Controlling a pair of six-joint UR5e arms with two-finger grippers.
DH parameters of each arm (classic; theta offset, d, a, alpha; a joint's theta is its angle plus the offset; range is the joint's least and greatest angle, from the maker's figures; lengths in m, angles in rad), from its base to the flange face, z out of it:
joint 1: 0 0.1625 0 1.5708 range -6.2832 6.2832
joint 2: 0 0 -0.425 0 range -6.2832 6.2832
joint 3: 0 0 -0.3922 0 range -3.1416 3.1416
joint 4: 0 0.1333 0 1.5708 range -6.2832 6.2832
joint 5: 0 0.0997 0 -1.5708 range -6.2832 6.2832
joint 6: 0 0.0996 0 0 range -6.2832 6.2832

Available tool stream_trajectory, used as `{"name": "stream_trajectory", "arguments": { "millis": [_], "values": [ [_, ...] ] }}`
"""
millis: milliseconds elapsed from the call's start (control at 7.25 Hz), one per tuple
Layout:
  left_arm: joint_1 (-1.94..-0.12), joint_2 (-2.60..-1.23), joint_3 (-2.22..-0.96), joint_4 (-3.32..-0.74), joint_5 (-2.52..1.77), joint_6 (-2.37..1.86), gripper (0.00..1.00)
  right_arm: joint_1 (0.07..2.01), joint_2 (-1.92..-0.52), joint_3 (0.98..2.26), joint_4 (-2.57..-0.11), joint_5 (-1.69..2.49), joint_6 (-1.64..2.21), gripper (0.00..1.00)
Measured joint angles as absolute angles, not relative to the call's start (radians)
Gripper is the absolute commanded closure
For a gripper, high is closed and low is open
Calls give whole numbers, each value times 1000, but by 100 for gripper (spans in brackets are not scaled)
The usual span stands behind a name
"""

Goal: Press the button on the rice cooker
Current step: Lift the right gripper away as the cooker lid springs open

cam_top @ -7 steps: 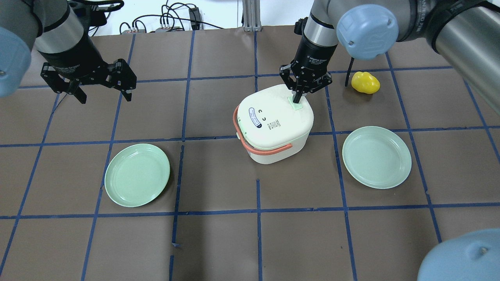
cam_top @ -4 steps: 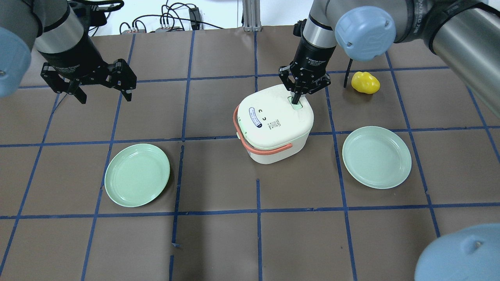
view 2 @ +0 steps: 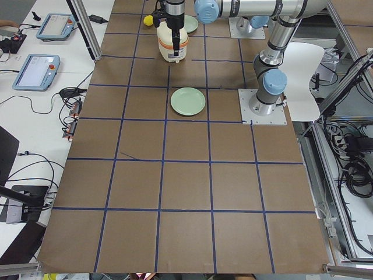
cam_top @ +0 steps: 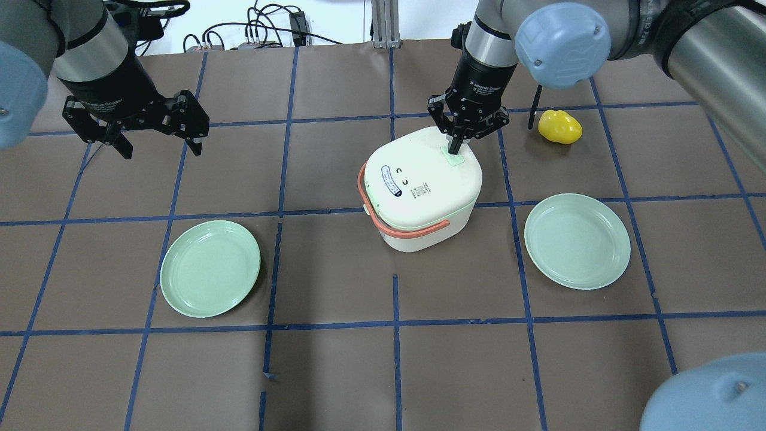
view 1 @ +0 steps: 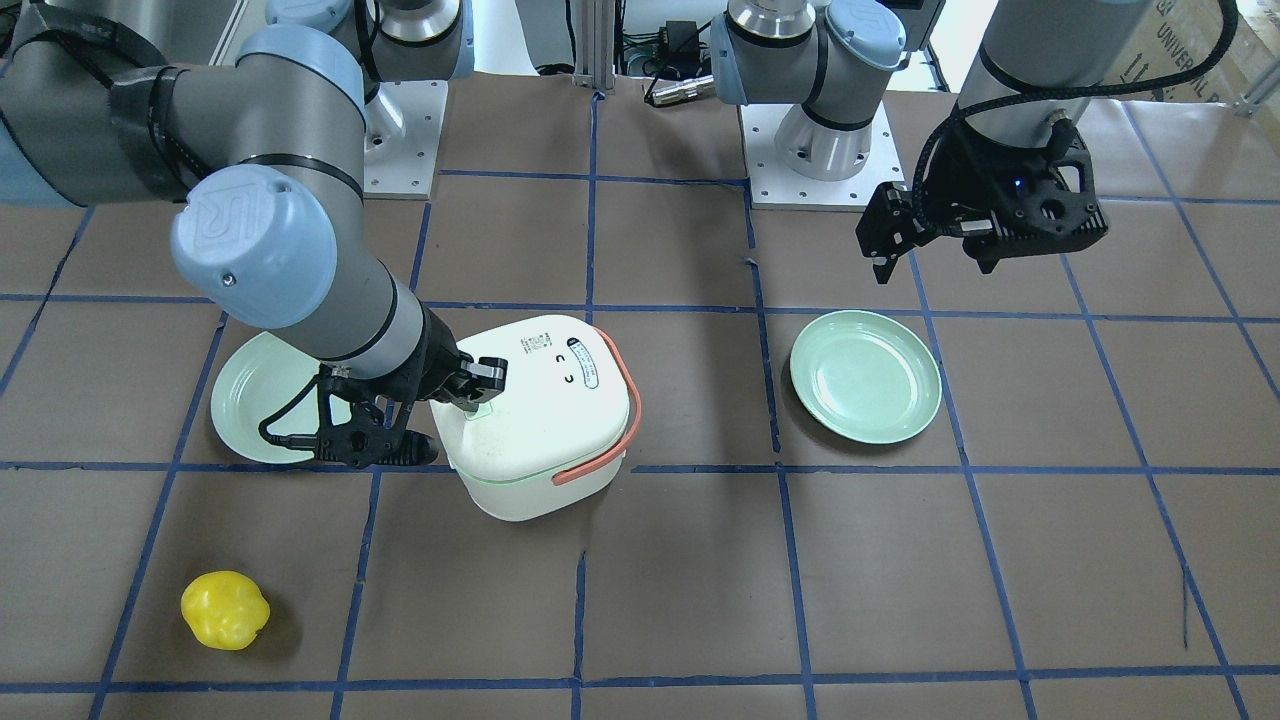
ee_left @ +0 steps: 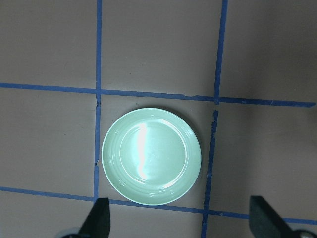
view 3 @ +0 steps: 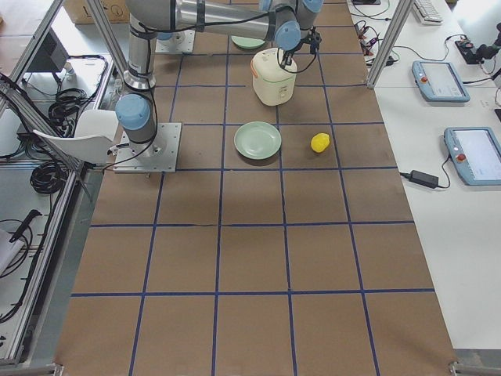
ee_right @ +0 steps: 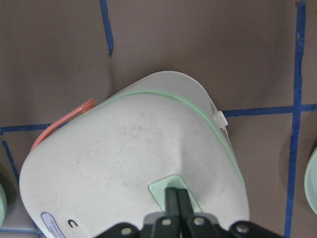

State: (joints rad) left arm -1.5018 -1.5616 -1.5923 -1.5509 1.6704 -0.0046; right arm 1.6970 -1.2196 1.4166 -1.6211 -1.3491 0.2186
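Observation:
The white rice cooker (cam_top: 419, 191) with an orange handle stands mid-table; it also shows in the front view (view 1: 545, 430). Its pale green button (cam_top: 456, 160) sits on the lid's far right corner. My right gripper (cam_top: 456, 146) is shut, its joined fingertips pointing down onto the button's far edge. In the right wrist view the shut fingers (ee_right: 177, 201) rest on the button (ee_right: 166, 187). My left gripper (cam_top: 158, 145) is open and empty, hovering far to the left, above a green plate (ee_left: 151, 156).
Two green plates lie in front of the cooker, one on the left (cam_top: 209, 268) and one on the right (cam_top: 577, 240). A yellow pepper-like object (cam_top: 559, 127) lies to the right of my right gripper. Cables run along the table's far edge.
My right gripper dipped onto the button, then shifted slightly up and back. The cooker's lid looks a touch higher than before. The left arm has not moved.

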Motion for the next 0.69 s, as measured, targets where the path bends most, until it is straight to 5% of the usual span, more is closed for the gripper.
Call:
{"name": "stream_trajectory", "arguments": {
  "millis": [138, 414, 552, 690],
  "values": [
    [-1502, -1562, -1592, -1551, 1670, -5, 0, 1707, -1243, 1413, -1607, -1352, 242, 74],
    [-1502, -1561, -1592, -1551, 1670, -5, 0, 1726, -1313, 1382, -1556, -1379, 289, 16],
    [-1502, -1561, -1592, -1551, 1669, -5, 0, 1726, -1336, 1335, -1528, -1435, 282, 0],
    [-1502, -1562, -1592, -1551, 1669, -5, 0, 1721, -1345, 1293, -1511, -1483, 247, 0]
  ]
}}
